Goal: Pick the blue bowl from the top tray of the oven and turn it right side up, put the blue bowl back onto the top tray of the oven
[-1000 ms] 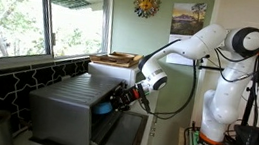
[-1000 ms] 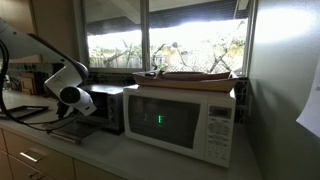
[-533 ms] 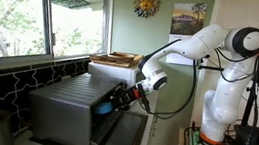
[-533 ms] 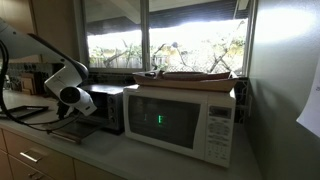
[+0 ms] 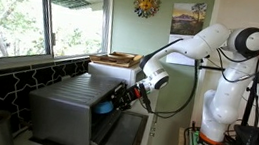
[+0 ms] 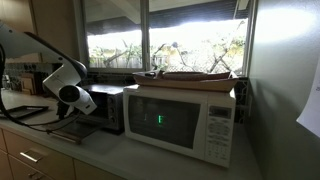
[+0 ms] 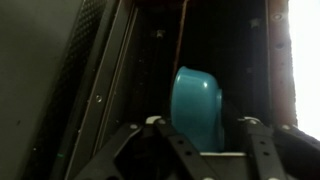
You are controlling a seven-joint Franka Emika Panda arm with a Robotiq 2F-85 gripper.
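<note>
Nothing has shifted in the last second: your gripper [image 7: 197, 128] stays clamped on the blue bowl [image 7: 196, 98], held level (which way it opens, I can't tell) just inside the oven's [image 5: 64, 109] open front, so it may need a wrist roll before lowering.

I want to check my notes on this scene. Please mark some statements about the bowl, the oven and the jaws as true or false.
1. The small round bright blue bowl sits between the jaws of the gripper. True.
2. The boxy grey metal oven is closed. False: its front is open.
3. A brown wooden tray lies on the white boxy appliance. True.
4. The gripper reaches into the white appliance. False: it is at the oven's opening.
</note>
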